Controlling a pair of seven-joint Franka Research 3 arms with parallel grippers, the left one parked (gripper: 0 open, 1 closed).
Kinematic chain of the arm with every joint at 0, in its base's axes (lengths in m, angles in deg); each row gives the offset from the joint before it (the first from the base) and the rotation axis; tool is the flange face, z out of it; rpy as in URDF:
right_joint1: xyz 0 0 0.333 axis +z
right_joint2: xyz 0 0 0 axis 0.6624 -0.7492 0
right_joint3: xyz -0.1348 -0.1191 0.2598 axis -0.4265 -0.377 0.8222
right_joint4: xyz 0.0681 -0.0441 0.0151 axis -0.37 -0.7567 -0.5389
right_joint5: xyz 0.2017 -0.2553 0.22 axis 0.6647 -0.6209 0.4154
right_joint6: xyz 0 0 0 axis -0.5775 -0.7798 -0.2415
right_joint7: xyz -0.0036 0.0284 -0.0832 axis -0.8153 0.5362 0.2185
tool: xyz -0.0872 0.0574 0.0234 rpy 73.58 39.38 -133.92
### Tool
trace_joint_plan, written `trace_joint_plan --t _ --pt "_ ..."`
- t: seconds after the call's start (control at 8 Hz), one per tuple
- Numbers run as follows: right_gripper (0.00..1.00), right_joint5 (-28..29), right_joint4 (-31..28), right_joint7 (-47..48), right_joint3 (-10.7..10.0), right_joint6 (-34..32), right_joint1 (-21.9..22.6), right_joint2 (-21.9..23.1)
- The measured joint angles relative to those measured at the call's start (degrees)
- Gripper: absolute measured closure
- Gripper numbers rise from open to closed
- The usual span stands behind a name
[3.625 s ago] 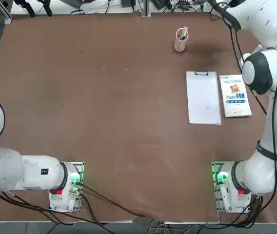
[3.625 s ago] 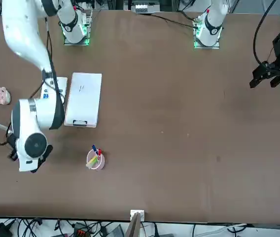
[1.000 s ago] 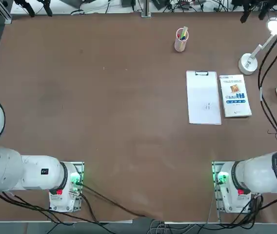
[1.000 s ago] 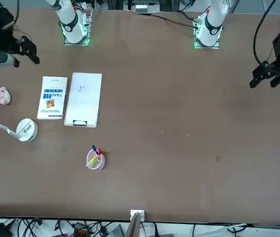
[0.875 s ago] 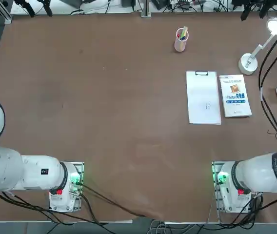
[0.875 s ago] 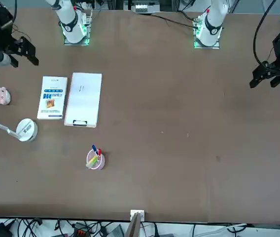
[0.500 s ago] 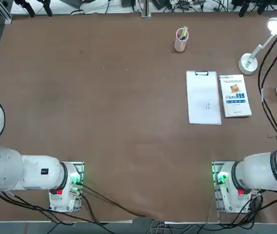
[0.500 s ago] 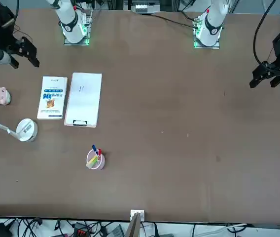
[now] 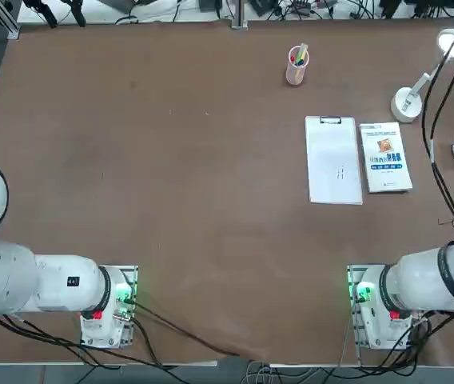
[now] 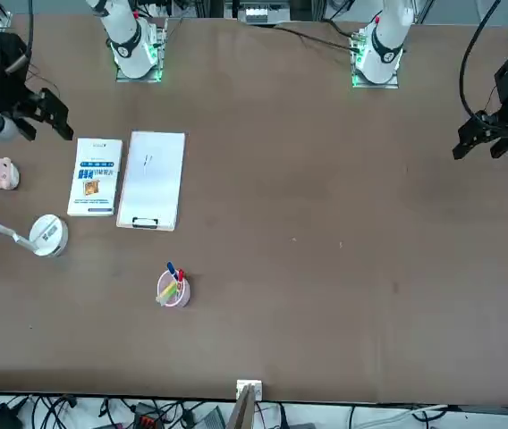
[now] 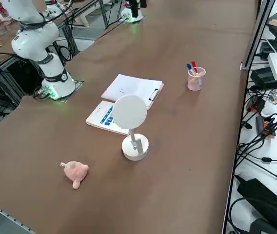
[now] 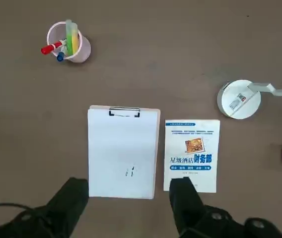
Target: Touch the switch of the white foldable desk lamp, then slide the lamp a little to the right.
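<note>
Matt brown table (image 9: 171, 160), glossy booklet (image 9: 384, 157), seemingly smooth plastic lamp (image 9: 409, 102)

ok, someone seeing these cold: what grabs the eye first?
Probably the white foldable desk lamp near the table's right edge, disc base down, round head raised on its slanted arm. Beside it lie a booklet and a clipboard side by side, with a pink pen cup farther back and a small pink toy near the edge. The right gripper hangs high above the clipboard and booklet, fingers open, holding nothing.
</note>
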Motion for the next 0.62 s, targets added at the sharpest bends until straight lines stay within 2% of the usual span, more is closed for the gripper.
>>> trace_joint_plan --t 0.62 --pt "0.0 -0.33 1.76 2.22 -1.96 -0.03 2.16 -1.16"
